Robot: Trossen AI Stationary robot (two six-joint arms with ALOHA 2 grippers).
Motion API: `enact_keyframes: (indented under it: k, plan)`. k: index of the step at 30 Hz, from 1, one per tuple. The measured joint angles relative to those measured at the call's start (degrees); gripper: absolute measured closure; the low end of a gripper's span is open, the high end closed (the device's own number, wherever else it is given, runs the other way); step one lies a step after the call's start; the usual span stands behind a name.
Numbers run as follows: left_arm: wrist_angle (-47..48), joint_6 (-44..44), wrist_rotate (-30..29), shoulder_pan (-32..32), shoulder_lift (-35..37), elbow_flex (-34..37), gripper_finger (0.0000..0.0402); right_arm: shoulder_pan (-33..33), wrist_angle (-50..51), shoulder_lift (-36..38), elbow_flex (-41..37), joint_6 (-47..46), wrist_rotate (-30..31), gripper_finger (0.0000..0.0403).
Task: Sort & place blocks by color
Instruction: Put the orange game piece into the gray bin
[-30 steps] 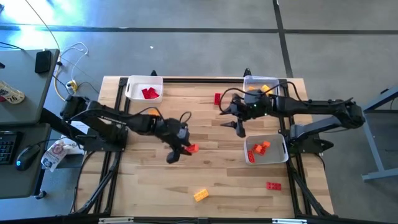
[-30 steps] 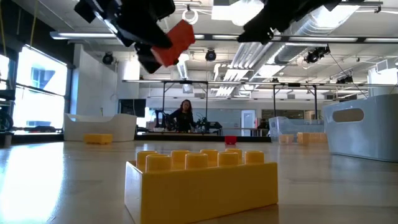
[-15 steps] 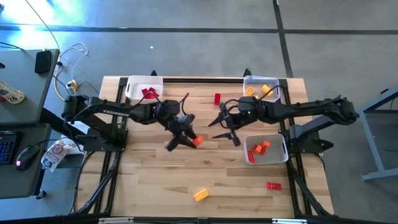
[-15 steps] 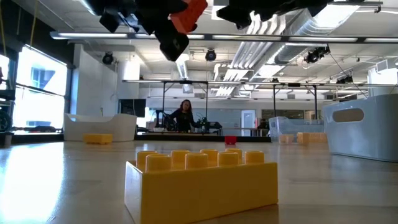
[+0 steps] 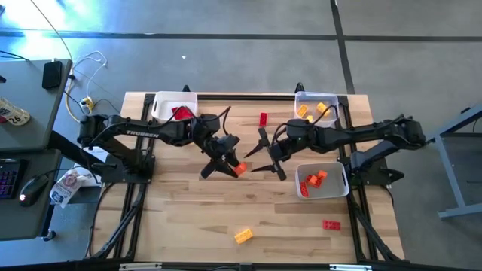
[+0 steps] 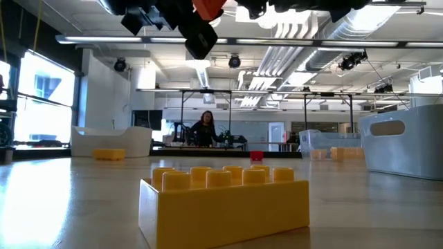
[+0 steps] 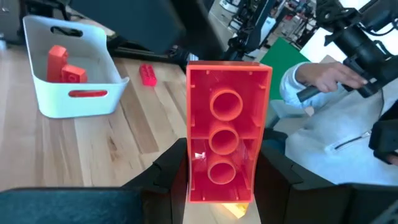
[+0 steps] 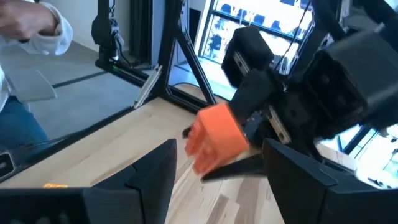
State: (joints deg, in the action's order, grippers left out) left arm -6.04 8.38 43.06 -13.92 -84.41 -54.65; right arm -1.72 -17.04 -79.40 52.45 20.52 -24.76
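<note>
We see the left gripper (image 5: 228, 160) above the middle of the table (image 5: 188, 218), its fingers (image 7: 168, 168) clamped on an orange block (image 5: 239, 168) that is lifted clear of the wood. In the left wrist view the block's hollow underside faces the camera, pinched on both long sides. The right gripper (image 5: 263, 156) sits just beside it, facing the block, its fingers (image 5: 259, 139) spread wide with nothing between them.

Elsewhere, a red block (image 5: 263, 119) lies near the table's far edge. A white tray (image 5: 160, 104) at the far left holds red blocks (image 5: 181, 113). The far right tray (image 5: 303, 98) holds yellow pieces, and the near right tray (image 5: 339, 181) holds orange ones. A yellow block (image 5: 243, 236) and another red block (image 5: 330, 224) lie towards the near edge.
</note>
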Motion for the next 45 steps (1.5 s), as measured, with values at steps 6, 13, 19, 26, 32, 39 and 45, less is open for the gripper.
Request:
enact_keyframes:
  k: [6,13,19,26,32,39,45]
  plan:
    - [0.1,1.6,2.3,0.0,-2.4,-1.7,0.0289,0.0,-3.2,-1.9,0.0,0.0,-0.7,0.0179]
    - [0.3,2.1,4.2,-0.1,-4.6,-3.4,0.0289,0.3,-2.4,-2.0,0.0,-2.1,-2.8,0.0179]
    - [-0.4,3.5,4.5,-0.2,-5.0,-5.6,0.0289,0.3,-1.7,-2.0,0.0,-2.2,-3.5,0.0179]
    - [-1.1,6.5,4.9,-1.1,-5.0,-7.2,0.0289,0.3,-4.5,-2.0,0.0,-2.3,-5.6,0.0188]
    - [-1.5,6.5,4.9,-1.3,-5.0,-7.2,0.0289,0.3,-5.3,-2.0,0.0,-2.0,-4.9,0.0225]
    - [-2.9,6.5,4.7,-1.3,-5.0,-7.2,0.0286,0.3,-7.4,-2.0,0.0,-2.3,-5.5,0.0272]
    - [-3.7,6.5,4.7,-1.3,-5.0,-7.1,0.0264,0.4,-6.5,-1.8,0.0,-2.0,-6.7,0.0326]
